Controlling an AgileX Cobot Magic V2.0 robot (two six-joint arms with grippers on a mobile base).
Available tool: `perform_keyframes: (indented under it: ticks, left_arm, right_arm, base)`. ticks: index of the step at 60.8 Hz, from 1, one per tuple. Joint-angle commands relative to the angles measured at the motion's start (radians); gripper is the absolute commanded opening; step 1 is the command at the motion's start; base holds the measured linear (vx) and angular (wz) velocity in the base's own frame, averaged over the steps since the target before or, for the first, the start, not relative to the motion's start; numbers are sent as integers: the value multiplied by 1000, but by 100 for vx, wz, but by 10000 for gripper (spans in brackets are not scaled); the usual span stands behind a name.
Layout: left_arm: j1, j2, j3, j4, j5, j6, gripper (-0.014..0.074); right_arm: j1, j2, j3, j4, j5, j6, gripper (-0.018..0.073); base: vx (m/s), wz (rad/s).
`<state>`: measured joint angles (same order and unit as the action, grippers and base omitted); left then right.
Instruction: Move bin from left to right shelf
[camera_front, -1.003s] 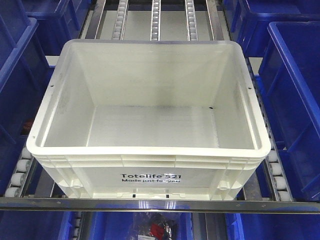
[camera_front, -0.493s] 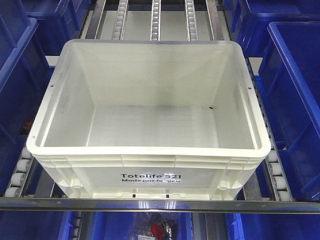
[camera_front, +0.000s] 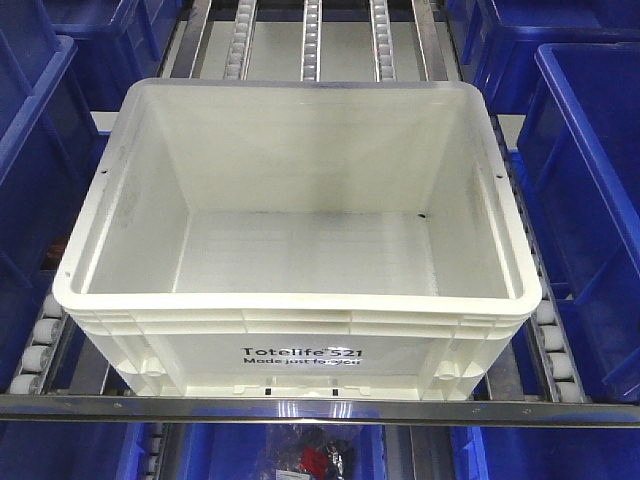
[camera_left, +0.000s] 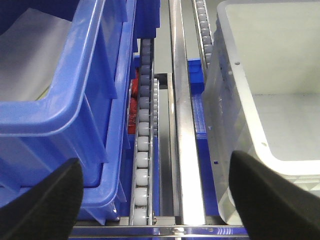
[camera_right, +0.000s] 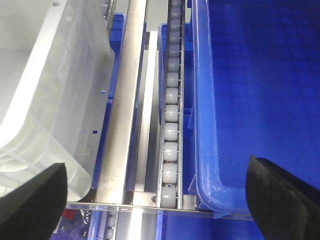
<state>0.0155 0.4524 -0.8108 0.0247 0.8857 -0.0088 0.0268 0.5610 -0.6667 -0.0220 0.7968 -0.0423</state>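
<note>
Bin (camera_front: 300, 250) on roller lanes (camera_front: 311, 40), blue bins (camera_front: 590, 180) close either side; left tool (camera_left: 155, 167), right tool (camera_right: 157, 167) both released.

Left pincer (camera_left: 156, 175) spread wide over the lane
A roller track (camera_left: 142, 150) and steel rail (camera_left: 182, 125) run between a blue bin (camera_left: 75, 100) at left and the white bin (camera_left: 260, 90) at right.

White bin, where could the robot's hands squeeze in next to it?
Narrow gaps run along both sides of the bin, over the roller tracks: one toward the left blue bin, one toward the right blue bin. The bin's inside is bare too. Beyond the gaps, blue bins crowd in.
</note>
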Motion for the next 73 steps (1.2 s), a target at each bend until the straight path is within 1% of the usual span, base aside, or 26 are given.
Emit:
perform_keyframes:
  ticks: [1, 4, 7, 16, 19, 23, 29, 35, 40, 46, 53, 59, 63, 67, 73]
  left_arm:
    - [-8, 15, -27, -25, -59, -4, 577]
    - [-21, 15, -27, -40, -59, -4, 577]
    - [-34, 15, -27, -51, -59, -1, 577]
    - [-92, 15, -30, -57, -60, 9, 577]
    - [-119, 17, -30, -57, -61, 20, 577]
    - [-171, 30, -32, -57, -55, 48, 577]
    - [-246, 64, -32, -57, -54, 62, 577]
    - [-302, 128, -32, -57, -59, 81, 577]
    - [-309, 204, -48, -56, -62, 83, 577]
    - [-309, 308, -105, -49, -50, 82, 577]
    - [-309, 434, -190, -51, -50, 42, 577]
    - [-309, 524, -237, -44, -50, 14, 577]
    - [-309, 581, -262, -25, -51, -29, 577]
    - [-309, 633, -287, 12, -50, -87, 577]
    - [-309, 702, -329, 68, -52, -176, 577]
  right_arm:
    - [1, 8, -26, -12, -56, -40, 687]
    - [1, 8, -26, -6, -58, -44, 669]
    - [1, 8, -26, 22, -69, -41, 654]
    - [1, 29, -51, 92, -68, -47, 634]
    - [20, 53, -71, 99, -51, -48, 634]
    - [81, 89, -103, 98, -26, -48, 631]
    - [203, 158, -155, 40, 25, -38, 629]
    - [307, 240, -217, -43, 62, 22, 626]
    - [354, 320, -279, -103, 74, 71, 623]
    - [369, 415, -352, -135, 90, 123, 619]
    - [368, 530, -428, -143, 115, 186, 615]
    - [368, 618, -472, -175, 124, 257, 613]
    - [368, 664, -493, -196, 126, 300, 610]
    - [363, 712, -516, -208, 127, 335, 606]
    - [330, 775, -558, -190, 142, 366, 601]
  base:
    - [0, 0]
    - [0, 0]
    - [0, 0]
    - [0, 0]
    - [0, 0]
    - [0, 0]
    - [0, 0]
    - [0, 0]
    - [0, 0]
    - [0, 0]
    - [0, 0]
    - [0, 0]
    - [0, 0]
    - [0, 0]
    - [0, 0]
